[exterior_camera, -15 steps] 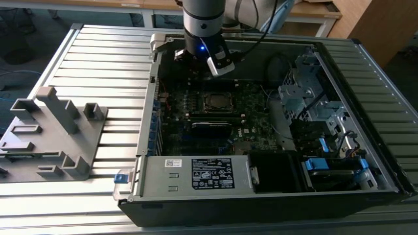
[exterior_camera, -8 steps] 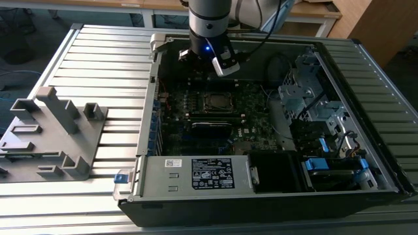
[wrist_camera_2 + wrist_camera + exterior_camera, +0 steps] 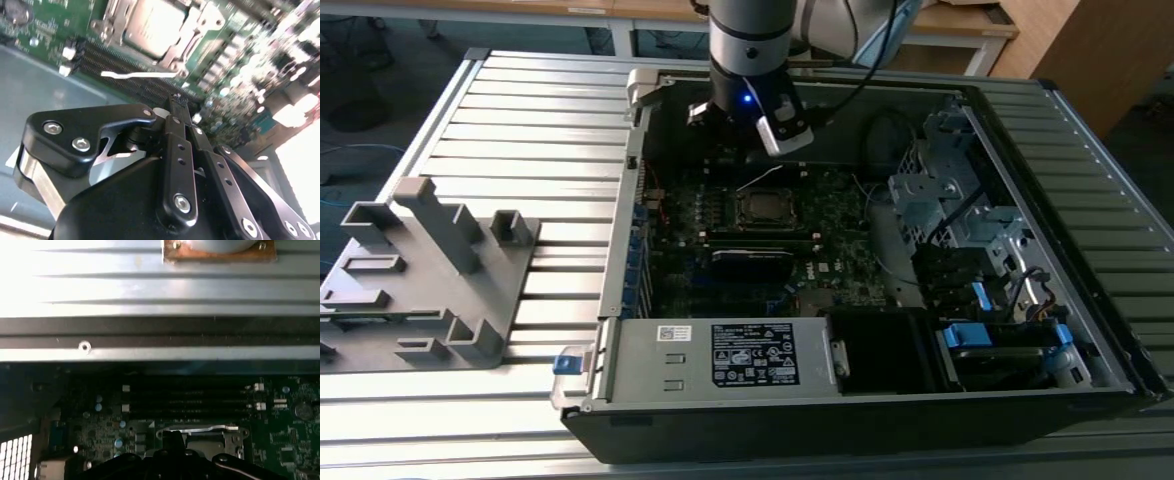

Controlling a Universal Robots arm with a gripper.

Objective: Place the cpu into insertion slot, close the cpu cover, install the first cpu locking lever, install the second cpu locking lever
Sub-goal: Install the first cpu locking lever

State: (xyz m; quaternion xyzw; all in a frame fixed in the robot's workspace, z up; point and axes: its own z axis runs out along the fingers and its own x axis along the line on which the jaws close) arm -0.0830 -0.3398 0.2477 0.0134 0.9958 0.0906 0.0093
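Observation:
The cpu (image 3: 150,25) shows its dull silver top inside the insertion slot (image 3: 765,207) on the green motherboard. The shiny cpu cover (image 3: 195,30) lies down around the chip as a frame. A thin silver locking lever (image 3: 140,75) runs along the socket's edge next to the memory slots; in the exterior view this lever (image 3: 761,180) sticks out from the socket's far side. My gripper (image 3: 177,97) hangs just above that lever, behind the socket, its black fingers (image 3: 175,150) pressed together with nothing between them. In the first wrist view the gripper (image 3: 172,436) hovers over the lever (image 3: 200,429).
The open computer case (image 3: 620,250) lies on a slatted metal table (image 3: 534,110). Long black memory slots (image 3: 185,400) sit beside the socket. Drive cages and cables (image 3: 947,210) fill the exterior view's right. A grey fixture (image 3: 427,270) stands at the exterior view's left.

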